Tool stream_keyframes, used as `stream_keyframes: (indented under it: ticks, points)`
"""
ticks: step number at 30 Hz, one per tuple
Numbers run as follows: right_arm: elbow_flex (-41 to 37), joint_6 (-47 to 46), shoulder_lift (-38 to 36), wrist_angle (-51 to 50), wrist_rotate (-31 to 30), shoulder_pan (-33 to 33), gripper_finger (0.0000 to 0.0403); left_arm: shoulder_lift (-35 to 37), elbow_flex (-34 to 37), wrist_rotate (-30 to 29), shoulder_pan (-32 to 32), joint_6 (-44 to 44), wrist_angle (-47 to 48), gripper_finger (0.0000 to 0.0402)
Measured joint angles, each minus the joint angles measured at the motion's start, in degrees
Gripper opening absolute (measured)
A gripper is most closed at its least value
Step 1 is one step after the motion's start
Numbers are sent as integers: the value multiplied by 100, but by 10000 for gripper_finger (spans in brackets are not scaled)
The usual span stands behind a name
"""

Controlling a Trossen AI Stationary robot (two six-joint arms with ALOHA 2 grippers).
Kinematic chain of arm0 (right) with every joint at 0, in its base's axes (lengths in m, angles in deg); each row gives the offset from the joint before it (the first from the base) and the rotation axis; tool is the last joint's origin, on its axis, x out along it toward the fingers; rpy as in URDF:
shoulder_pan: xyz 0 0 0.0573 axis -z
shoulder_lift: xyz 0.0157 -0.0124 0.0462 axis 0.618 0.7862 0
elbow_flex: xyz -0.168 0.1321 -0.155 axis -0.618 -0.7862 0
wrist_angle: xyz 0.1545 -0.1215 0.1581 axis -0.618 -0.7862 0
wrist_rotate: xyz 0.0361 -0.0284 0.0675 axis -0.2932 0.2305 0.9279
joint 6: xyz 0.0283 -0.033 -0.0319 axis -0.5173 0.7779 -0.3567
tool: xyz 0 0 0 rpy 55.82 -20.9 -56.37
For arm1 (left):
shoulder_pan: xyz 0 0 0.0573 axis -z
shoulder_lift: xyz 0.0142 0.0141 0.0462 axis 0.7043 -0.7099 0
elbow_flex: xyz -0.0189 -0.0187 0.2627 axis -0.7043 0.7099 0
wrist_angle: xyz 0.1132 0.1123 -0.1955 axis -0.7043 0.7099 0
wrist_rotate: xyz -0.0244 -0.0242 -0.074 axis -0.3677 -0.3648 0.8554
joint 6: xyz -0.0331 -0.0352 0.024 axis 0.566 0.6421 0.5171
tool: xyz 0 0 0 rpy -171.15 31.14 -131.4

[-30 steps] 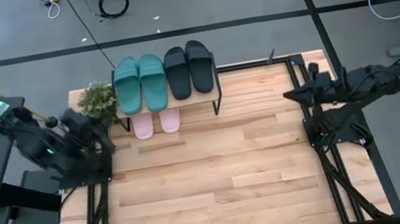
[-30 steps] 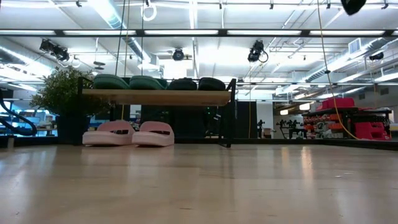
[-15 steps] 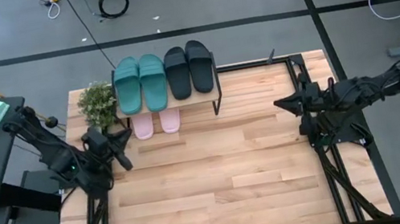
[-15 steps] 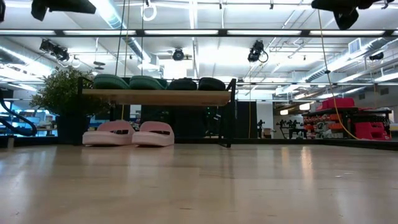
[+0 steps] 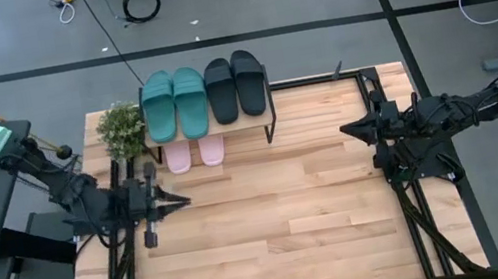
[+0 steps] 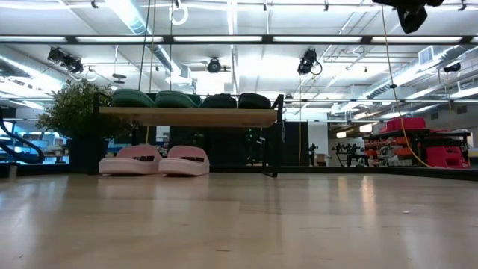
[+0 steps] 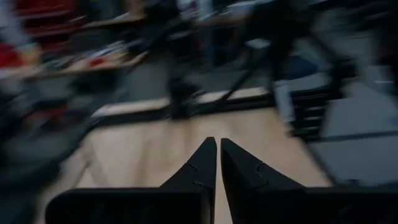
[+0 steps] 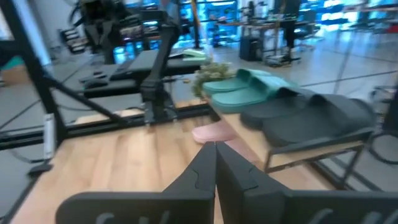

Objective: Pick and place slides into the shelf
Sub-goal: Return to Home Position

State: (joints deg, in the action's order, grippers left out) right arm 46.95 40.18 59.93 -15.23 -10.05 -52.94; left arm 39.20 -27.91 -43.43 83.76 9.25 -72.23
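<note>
The shelf (image 6: 194,117) stands at the table's far edge. Two teal slides (image 5: 174,102) and two black slides (image 5: 234,86) lie side by side, soles down, on its top board. Two pink slides (image 5: 195,153) rest on the table under it, also seen in the low view (image 6: 157,160). My left gripper (image 5: 182,201) hovers shut over the table's left part, near the pink slides, pointing toward the right edge. My right gripper (image 5: 346,129) hovers shut at the table's right side, pointing toward the shelf. Its wrist view shows the teal slides (image 8: 249,90) and black slides (image 8: 311,115).
A potted plant (image 5: 121,125) stands at the far left, right beside the shelf. The wooden table top (image 5: 272,217) stretches from the shelf to the near edge. Black arm frames (image 5: 422,202) run along both side edges.
My left gripper has swung from beside the plant out over the table, moving toward the right and near edges, and has turned until it points toward the right edge. My right gripper has sunk a little. The slides have not moved.
</note>
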Motion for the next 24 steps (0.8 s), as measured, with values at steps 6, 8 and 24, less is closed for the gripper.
stream_keyframes:
  ticks: [6,8,24]
  points:
    - [0,-195,92,-3,355,0,9,105,125,1652,-1048,-291,-157,36]
    - [0,-197,124,-8,356,0,9,128,339,2012,-1416,-308,-269,35]
    - [-339,-53,103,259,294,2,9,1261,2206,3364,-3485,-125,-1345,33]
